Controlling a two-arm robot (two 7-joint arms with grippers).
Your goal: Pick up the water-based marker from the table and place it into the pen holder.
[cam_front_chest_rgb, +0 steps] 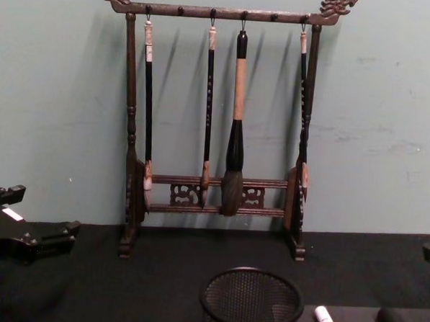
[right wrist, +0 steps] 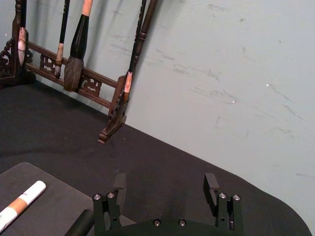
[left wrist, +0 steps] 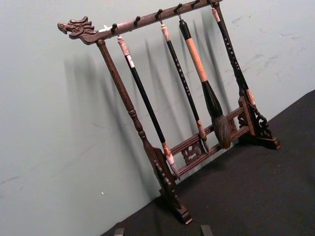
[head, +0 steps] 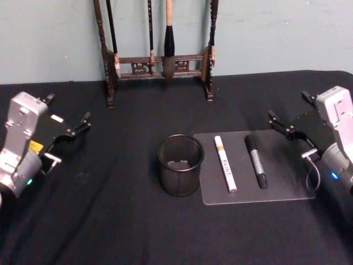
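Pen holder (head: 179, 179) stands beside white marker (head: 225, 164), black marker (head: 256, 161).

Black metal wire-mesh pen holder (head: 181, 171); smooth matt grey mat (head: 287, 165); dark carved wooden brush rack (head: 140, 67); matt black cloth-covered counter (head: 110, 221).

The desk (head: 110, 221) is covered in plain black cloth, and at centre frame the pen holder (head: 180, 181) is black too, fine wire mesh under a solid rim. On the grey mat (head: 287, 185) to its right, the white marker (head: 225, 164) has an orange band and grey PAINT lettering, and the black marker (head: 256, 161) has a grey label. At the top, the brush rack (head: 138, 59) is dark brown carved wood against a pale green wall (head: 276, 33)
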